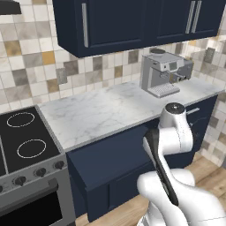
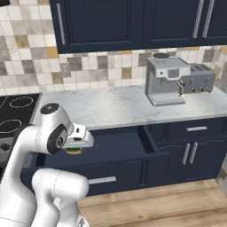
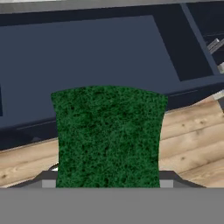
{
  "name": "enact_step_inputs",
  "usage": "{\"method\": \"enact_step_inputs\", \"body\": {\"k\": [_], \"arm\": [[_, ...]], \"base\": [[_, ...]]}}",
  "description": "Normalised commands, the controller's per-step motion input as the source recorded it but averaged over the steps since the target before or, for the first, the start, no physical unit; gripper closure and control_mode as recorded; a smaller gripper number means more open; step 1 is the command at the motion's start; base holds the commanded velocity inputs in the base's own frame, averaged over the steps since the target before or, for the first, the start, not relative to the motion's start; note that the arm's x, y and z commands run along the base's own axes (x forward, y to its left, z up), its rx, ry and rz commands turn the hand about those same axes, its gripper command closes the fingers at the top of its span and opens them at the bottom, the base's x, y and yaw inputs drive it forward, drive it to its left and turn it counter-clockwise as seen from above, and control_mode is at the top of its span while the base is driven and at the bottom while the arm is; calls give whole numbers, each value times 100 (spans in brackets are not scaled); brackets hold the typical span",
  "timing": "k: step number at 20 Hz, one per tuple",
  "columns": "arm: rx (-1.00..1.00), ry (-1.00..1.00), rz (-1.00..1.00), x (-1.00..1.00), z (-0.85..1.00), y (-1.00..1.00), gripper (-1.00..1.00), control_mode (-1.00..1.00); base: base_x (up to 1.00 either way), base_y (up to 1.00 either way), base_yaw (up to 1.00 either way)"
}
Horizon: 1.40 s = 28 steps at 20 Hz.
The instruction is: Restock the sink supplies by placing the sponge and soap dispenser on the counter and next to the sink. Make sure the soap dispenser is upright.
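**Sponge in hand over open drawer; counter above and beyond**

The hand [image 2: 75, 148] is gripping the sponge [image 3: 108, 135], jaws standing wide across its body. In the hand view the green face is sitting square between the jaws, just in front of the camera. In the right base view a sliver of green and yellow is showing under the hand, low, over the open drawer [image 2: 119, 146].

Key relation: the counter [image 1: 110, 110] is lying above and on the far side of the hand, so the next move is, by my judgement, a lift up and over the front edge.

The slab is white marble, flat. A coffee machine [image 2: 166, 80] and toaster [image 2: 199, 79] are sitting at its right end; a stove [image 1: 22, 137] is at its left end.

Sink and soap bottle: cannot place either from these views.
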Motion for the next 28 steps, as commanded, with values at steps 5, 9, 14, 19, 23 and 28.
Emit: {"method": "enact_step_inputs", "body": {"k": [5,9,14,19,23,28], "arm": [[0,0,-1,-4,1,1,100,-100],[1,0,-18,-20,0,0,100,-100],[0,0,0,0,0,0,100,100],[0,0,0,0,0,0,100,100],[0,0,0,0,0,0,100,100],[0,0,0,0,0,0,100,100]], "base": [[0,0,0],[0,0,0],[-53,2,-80],[-31,4,-95],[-17,0,-99],[-9,0,-100]]}}
